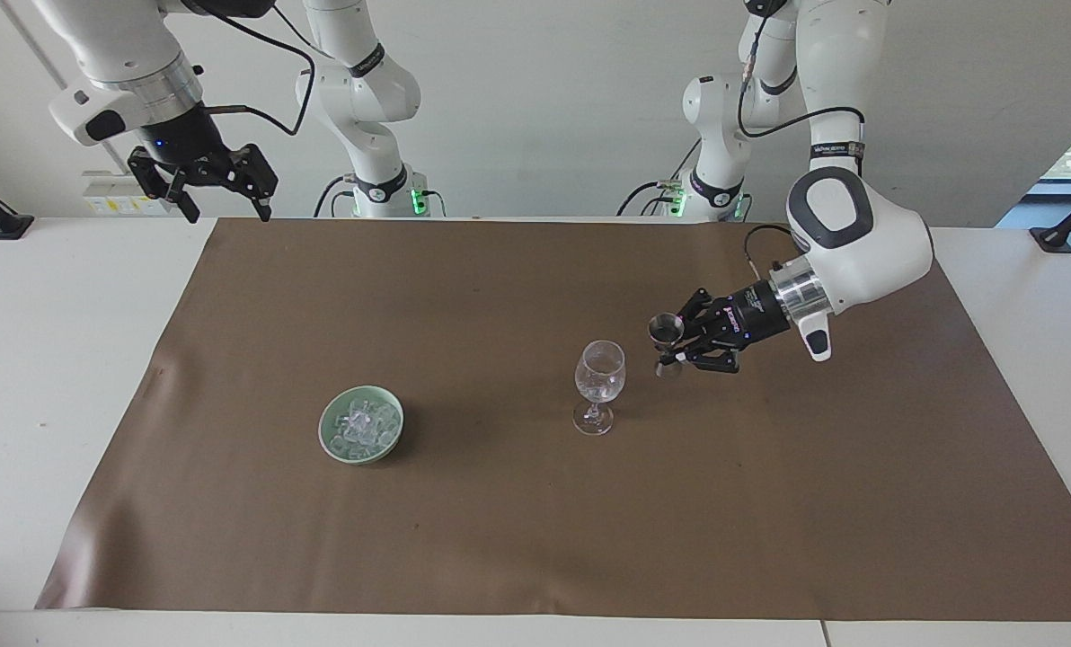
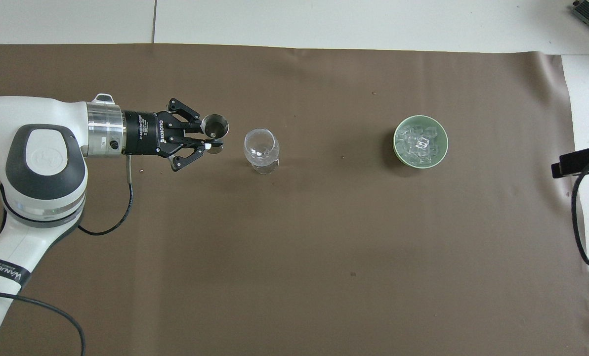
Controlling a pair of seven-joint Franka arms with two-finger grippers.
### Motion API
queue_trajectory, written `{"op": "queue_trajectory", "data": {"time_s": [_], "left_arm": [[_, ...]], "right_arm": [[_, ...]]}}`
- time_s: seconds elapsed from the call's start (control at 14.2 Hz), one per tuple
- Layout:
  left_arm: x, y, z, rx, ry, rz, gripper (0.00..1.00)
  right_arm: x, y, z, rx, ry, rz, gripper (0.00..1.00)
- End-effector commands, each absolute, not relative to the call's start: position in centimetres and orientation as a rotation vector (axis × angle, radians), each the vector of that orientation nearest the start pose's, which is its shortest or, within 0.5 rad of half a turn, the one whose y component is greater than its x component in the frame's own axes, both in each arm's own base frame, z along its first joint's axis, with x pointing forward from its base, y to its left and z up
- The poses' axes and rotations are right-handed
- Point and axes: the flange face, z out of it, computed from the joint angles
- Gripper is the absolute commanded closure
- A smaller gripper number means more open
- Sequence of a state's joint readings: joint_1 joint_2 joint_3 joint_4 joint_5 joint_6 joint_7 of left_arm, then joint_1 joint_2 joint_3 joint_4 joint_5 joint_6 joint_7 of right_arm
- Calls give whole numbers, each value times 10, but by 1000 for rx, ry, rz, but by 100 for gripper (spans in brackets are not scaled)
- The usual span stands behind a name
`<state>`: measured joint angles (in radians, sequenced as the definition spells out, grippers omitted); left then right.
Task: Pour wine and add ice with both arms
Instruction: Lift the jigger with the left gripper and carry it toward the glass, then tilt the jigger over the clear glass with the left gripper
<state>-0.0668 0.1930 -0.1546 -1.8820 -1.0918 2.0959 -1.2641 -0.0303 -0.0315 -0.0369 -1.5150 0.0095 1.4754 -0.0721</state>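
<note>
My left gripper (image 1: 675, 350) (image 2: 210, 145) is shut on the waist of a small metal jigger (image 1: 667, 329) (image 2: 215, 126), held upright above the brown mat. It hangs close beside the clear stemmed glass (image 1: 599, 373) (image 2: 261, 146), toward the left arm's end of the table. The glass stands upright mid-mat. Ice (image 1: 362, 425) (image 2: 419, 142) fills a green bowl (image 1: 324, 431) (image 2: 396, 146) toward the right arm's end. My right gripper (image 1: 228, 214) waits open and high over the mat's corner by its base. No wine is in view; the jigger's contents are hidden.
A brown mat (image 1: 535, 539) (image 2: 294, 247) covers most of the white table. My right gripper, with its cable (image 2: 578, 160), hangs high at the right arm's end. A black clamp (image 1: 1066, 225) stands at the left arm's end.
</note>
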Motion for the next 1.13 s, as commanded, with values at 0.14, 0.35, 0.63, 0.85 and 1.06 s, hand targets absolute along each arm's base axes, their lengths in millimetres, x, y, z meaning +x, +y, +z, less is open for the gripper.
{"op": "queue_trajectory", "data": {"time_s": [0.14,0.35,0.63,0.85,1.06], "left_arm": [[585,-188,440,1629,1692,-692,100],[584,-196,441,1674,1686,-630,100],[578,-209,443,1689,1684,-543,100],[574,-216,445,1716,1674,-437,100],[573,-218,447,1732,1664,-412,100]], "right_arm": [[531,-36,659,-3114,-13,4,0],[531,-36,659,-3114,-13,4,0],[531,-36,660,-3114,-11,2,0],[531,-36,660,-3114,-13,2,0],[531,-35,659,-3114,-15,4,0]]}}
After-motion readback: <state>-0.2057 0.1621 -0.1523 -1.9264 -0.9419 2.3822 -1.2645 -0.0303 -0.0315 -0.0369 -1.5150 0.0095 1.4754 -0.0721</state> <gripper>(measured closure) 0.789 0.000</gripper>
